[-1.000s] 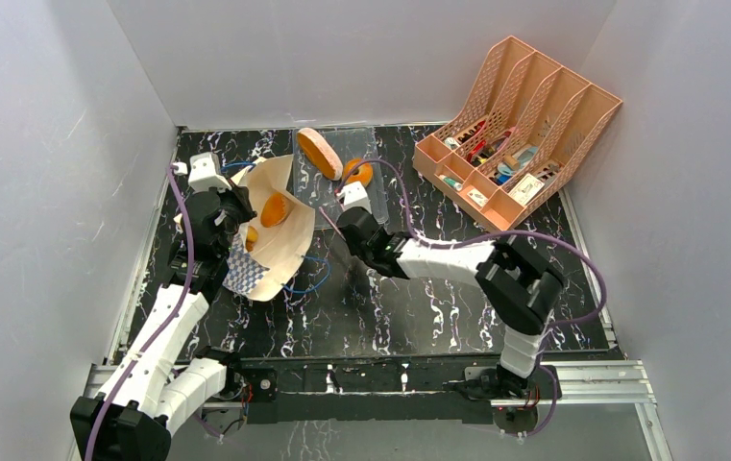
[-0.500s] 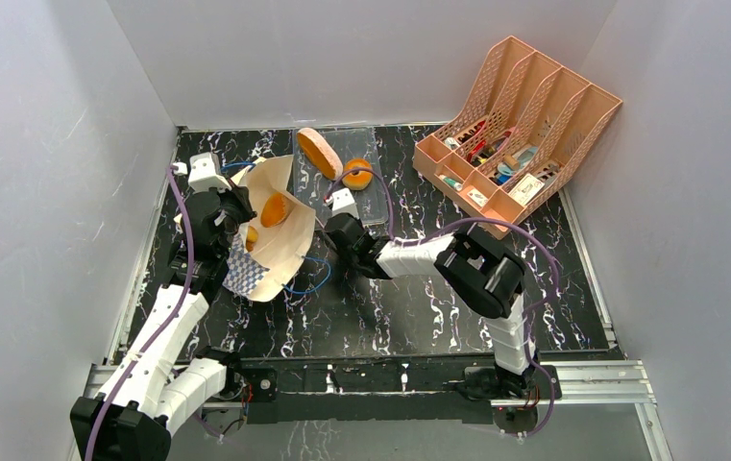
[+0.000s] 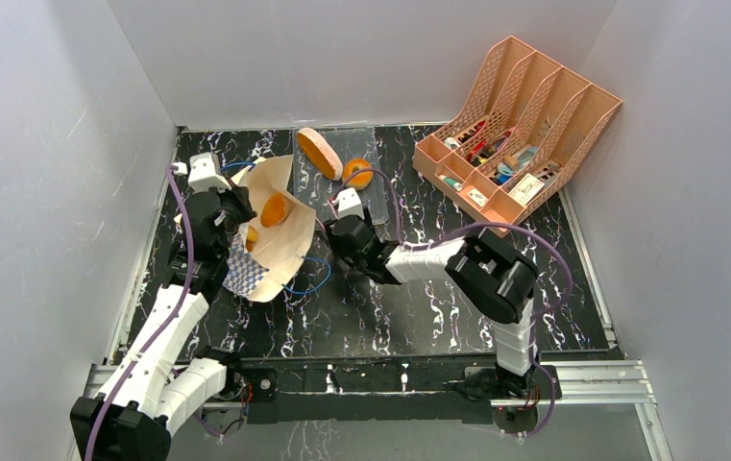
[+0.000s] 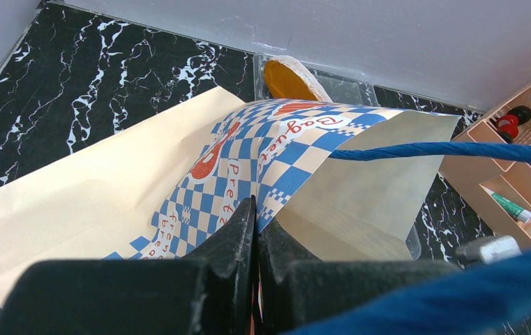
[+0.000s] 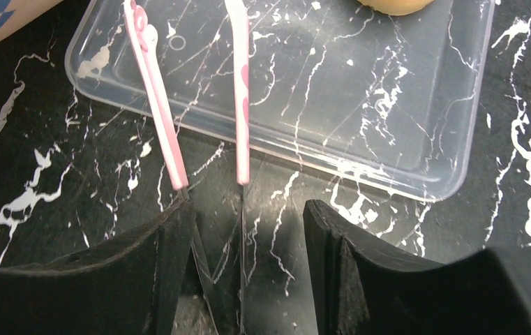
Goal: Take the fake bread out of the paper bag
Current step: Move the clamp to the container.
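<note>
The paper bag (image 3: 280, 245) lies tilted at the left with its mouth facing right. My left gripper (image 3: 234, 213) is shut on its blue-checkered rim (image 4: 257, 209). Two orange pieces of fake bread (image 3: 275, 208) show inside the mouth. An oval loaf (image 3: 320, 152) leans at the back of the clear tray (image 3: 373, 206), and a round bun (image 3: 357, 173) rests on the tray. My right gripper (image 3: 332, 229) hovers low between bag and tray. It is open (image 5: 248, 208) and holds nothing. The loaf (image 4: 290, 78) also shows past the bag.
A pink lattice file organizer (image 3: 515, 130) holding small items stands at the back right. The bag's blue cord handle (image 4: 444, 150) runs in front of the left wrist camera; another loop (image 3: 308, 279) lies on the table. Two slim pink utensils with thin dark ends rest across the tray's near edge (image 5: 360, 171).
My right gripper moved a little and opened its jaws. The left gripper and the bag have not moved.
</note>
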### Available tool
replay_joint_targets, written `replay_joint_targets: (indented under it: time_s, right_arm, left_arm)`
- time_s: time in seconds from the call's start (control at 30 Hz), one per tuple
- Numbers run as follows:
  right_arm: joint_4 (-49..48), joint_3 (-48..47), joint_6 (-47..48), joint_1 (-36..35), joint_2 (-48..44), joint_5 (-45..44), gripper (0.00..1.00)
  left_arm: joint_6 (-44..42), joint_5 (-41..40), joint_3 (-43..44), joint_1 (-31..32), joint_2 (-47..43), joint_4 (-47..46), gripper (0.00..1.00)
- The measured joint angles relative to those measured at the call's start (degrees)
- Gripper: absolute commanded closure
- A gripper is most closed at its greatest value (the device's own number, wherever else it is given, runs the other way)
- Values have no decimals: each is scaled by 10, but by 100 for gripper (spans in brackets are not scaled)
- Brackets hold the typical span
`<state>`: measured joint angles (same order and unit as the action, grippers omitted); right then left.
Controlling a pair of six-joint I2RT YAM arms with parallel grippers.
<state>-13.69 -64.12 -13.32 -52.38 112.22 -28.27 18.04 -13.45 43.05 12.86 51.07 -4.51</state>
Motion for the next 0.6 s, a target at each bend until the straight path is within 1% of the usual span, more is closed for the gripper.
replay_joint_targets:
  time_s: [0.13,0.23,0.3,0.33,0.4,0.47,0.5,0.53,0.57,0.6]
  right_arm:
    - [-28,43,6,0,-33,9,39]
    - [-55,74,11,0,-54,17,40]
    - [-84,96,11,0,-65,19,43]
    - [-103,110,10,0,-70,19,42]
    - [-162,146,5,0,-81,19,35]
    - [-196,167,-1,0,-83,25,29]
    - [-208,172,-2,0,-83,33,22]
    - [-214,174,-2,0,-83,42,12]
    - [-222,175,-2,0,-83,53,3]
    - [-230,175,-3,1,-83,65,2]
  left_arm:
    - [0,0,0,0,0,0,100]
    - [0,0,0,0,0,0,100]
    - [0,0,0,0,0,0,100]
    - [0,0,0,0,0,0,100]
    - [0,0,0,0,0,0,100]
    - [0,0,0,0,0,0,100]
    - [0,0,0,0,1,0,100]
    - [0,0,0,0,1,0,100]
    - [0,0,0,0,2,0,100]
    - [0,0,0,0,2,0,100]
